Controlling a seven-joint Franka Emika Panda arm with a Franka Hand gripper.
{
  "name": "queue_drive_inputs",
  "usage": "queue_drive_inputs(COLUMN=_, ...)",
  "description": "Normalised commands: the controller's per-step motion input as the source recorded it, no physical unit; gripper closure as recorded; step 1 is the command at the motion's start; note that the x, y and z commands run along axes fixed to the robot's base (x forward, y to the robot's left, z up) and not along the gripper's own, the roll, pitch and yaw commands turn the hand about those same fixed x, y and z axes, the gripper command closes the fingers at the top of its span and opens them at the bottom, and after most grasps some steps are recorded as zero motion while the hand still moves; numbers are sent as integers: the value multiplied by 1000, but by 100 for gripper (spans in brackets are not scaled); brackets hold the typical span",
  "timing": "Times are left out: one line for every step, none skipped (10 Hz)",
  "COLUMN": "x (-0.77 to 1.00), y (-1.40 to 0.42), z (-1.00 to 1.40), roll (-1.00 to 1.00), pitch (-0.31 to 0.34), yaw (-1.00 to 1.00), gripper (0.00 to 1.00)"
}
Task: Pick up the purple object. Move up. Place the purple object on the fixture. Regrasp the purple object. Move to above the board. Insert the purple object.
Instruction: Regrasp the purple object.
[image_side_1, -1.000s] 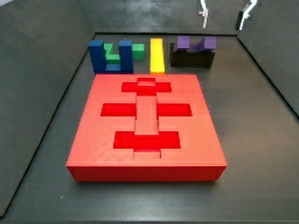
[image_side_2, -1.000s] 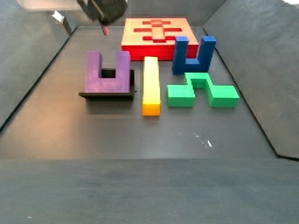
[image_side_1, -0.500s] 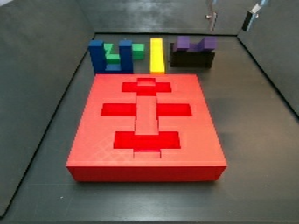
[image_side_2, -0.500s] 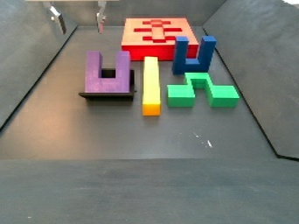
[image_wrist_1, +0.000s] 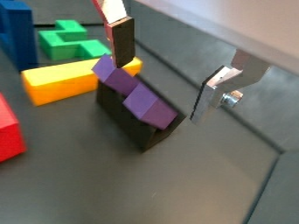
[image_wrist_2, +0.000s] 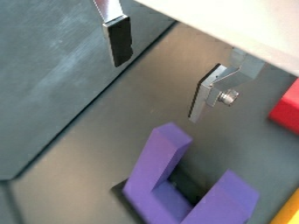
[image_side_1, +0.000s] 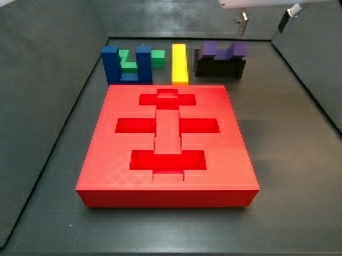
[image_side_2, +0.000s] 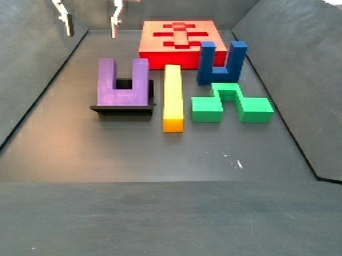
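The gripper (image_wrist_1: 170, 66) hangs high above the purple object (image_side_2: 123, 82), its 2 fingers (image_wrist_2: 117, 39) spread apart and empty, while that U-shaped block rests prongs-up on the fixture (image_side_2: 122, 108), at 9 o'clock of the yellow bar (image_side_2: 173, 96)

No readable text, label, brand, number or sign appears in any view; the gripper (image_wrist_1: 163, 66), high above the worktop with jaws apart, bears no markings.

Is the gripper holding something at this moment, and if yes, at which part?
Nothing is held. The gripper is open and empty, raised off the purple object, which rests on the fixture untouched by the fingers.
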Motion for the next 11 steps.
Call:
queue_drive_inputs(x=-43, y=40, z=-157, roll=1000, pitch=0, yaw=0, gripper=0)
queue_drive_inputs(x=0, y=0, z=-200, roll=1000, pitch=-37, yaw=0, gripper=0)
queue_drive_inputs(x=0, y=11, z=-203, roll=1000, pitch=-57, yaw=0, gripper=0)
queue_drive_inputs(x=0, y=17, z=-194, roll=1000, pitch=-37, yaw=0, gripper=0)
queue_drive_inputs(x=0, y=14, z=-194, roll=1000, pitch=-34, yaw=0, gripper=0)
queue_drive_inputs(x=0, y=9, z=-174, roll=1000, pitch=-17, yaw=0, gripper=0)
queue_drive_inputs(x=-26, y=0, z=-183, roll=1000, pitch=0, yaw=0, gripper=0)
queue_drive_inputs(x=-17, y=0, z=-251, roll=1000, pitch=0, yaw=0, gripper=0)
queue_drive_inputs(x=-77, y=0, z=-286, roll=1000, pitch=0, yaw=9, gripper=0)
queue_drive_inputs(x=-89, y=0, z=-129, roll=869, pitch=0, yaw=26, gripper=0)
queue_drive_inputs(x=0, y=-97, z=0, roll=714, pitch=80, yaw=0, gripper=0)
